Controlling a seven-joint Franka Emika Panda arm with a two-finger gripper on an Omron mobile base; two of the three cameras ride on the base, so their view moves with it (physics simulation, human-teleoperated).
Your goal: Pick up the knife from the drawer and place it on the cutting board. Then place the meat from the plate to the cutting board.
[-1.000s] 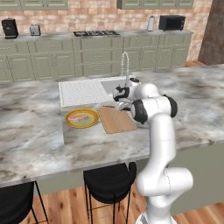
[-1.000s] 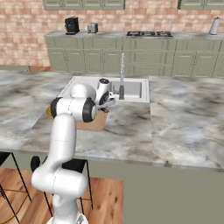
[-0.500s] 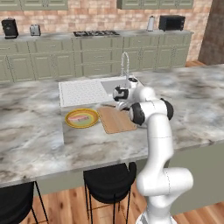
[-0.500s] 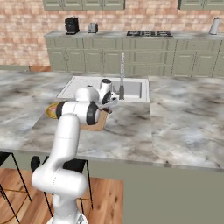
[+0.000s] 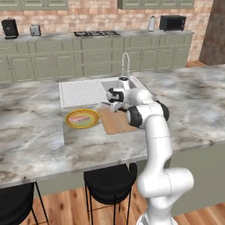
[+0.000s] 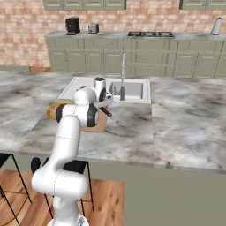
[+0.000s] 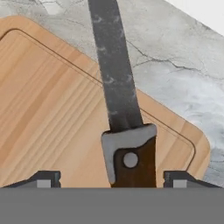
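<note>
The claw (image 7: 112, 177) is open around the brown handle of the slim dark knife (image 7: 117, 96) above a corner of the light wooden cutting board (image 7: 48, 113). Released here, the blade sticks out over the marble counter (image 7: 175, 57).

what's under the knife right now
The cutting board lies under the knife, marble counter beyond its tip. The handle's lower end is cut off between the gripper fingertips.
</note>
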